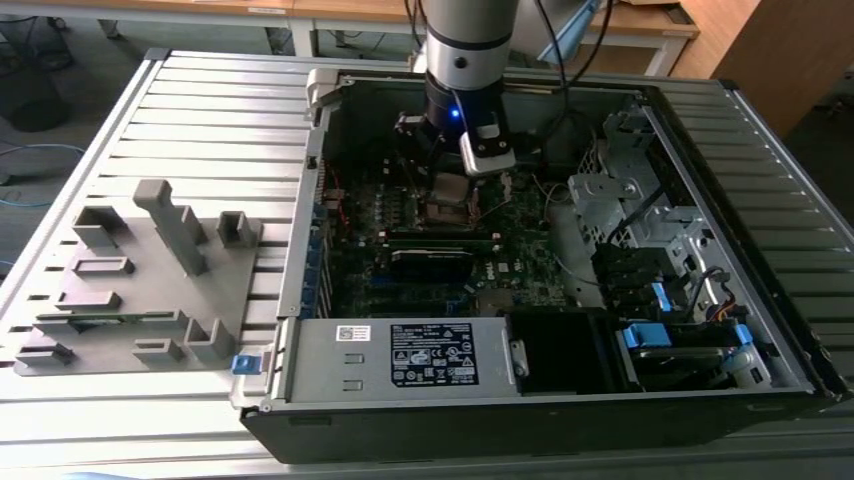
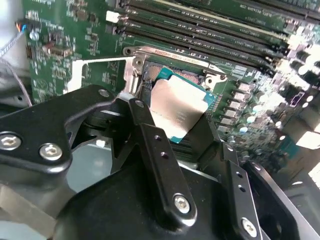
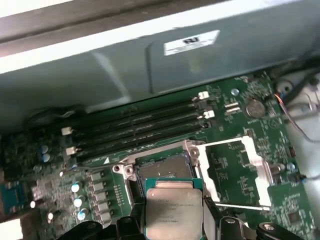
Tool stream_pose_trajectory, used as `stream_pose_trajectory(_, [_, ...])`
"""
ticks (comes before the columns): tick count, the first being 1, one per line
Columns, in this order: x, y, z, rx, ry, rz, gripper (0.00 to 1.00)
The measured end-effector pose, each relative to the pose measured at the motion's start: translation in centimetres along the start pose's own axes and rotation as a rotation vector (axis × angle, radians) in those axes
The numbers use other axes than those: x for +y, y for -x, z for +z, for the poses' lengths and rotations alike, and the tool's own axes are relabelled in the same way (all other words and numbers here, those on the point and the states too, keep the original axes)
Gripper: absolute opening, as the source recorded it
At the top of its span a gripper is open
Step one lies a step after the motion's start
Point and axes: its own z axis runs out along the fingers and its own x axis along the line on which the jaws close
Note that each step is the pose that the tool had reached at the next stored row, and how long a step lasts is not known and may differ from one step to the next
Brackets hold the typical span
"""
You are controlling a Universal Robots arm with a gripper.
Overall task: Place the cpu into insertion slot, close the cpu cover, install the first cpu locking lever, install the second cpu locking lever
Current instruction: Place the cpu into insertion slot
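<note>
Pincer (image 2: 175,117) is clenched on the cpu (image 2: 176,107), which is gripped by two opposite edges between the fingers (image 2: 155,145) and is tilted rather than level. The insertion slot (image 3: 160,167) lies just beyond and beneath the fingertips, still empty, and whether the chip's leading edge touches it cannot be told. The cpu cover (image 3: 260,167) is swung open to one side of the pincer, and the memory slots (image 3: 140,125) run further out, past the slot. Trouble is judged most likely from the tilt: if the chip were lowered or released at this angle, a corner could be driven into the slot's contacts, or the chip could be left propped on the metal rim. A slip is also possible, since only thin edges are gripped, and a finger could be caught on the open cover.
</note>
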Motion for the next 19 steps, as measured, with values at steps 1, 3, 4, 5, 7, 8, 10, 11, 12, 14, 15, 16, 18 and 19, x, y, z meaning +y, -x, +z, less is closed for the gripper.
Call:
stream_pose_trajectory(1, [0.0,0.0,0.02,-0.0016,-0.0007,0.018,0.54])
stream_pose_trajectory(3, [-0.01,0.0,0.06,-0.0048,-0.0022,0.054,0.54])
stream_pose_trajectory(4, [-0.01,0.0,0.08,-0.0064,-0.0029,0.072,0.54])
stream_pose_trajectory(5, [-0.01,0.0,0.1,-0.0081,-0.0037,0.089,0.54])
stream_pose_trajectory(7, [-0.01,0.0,0.13,-0.0115,-0.0054,0.127,0.54])
stream_pose_trajectory(8, [-0.02,0.0,0.14,-0.0131,-0.0061,0.144,0.54])
stream_pose_trajectory(10, [-0.02,0.0,0.14,-0.0137,-0.0064,0.152,0.54])
stream_pose_trajectory(11, [-0.02,0.0,0.14,-0.0137,-0.0064,0.152,0.54])
stream_pose_trajectory(12, [-0.01,0.0,0.15,-0.0138,-0.0063,0.152,0.54])
stream_pose_trajectory(14, [-0.01,0.0,0.15,-0.0138,-0.0063,0.152,0.54])
stream_pose_trajectory(15, [-0.01,0.0,0.14,-0.0138,-0.0063,0.152,0.54])
stream_pose_trajectory(16, [-0.01,0.0,0.14,-0.0138,-0.0064,0.152,0.54])
stream_pose_trajectory(18, [-0.01,0.0,0.15,-0.0145,-0.0066,0.159,0.54])
stream_pose_trajectory(19, [-0.01,-0.01,0.16,-0.0155,-0.0069,0.171,0.54])
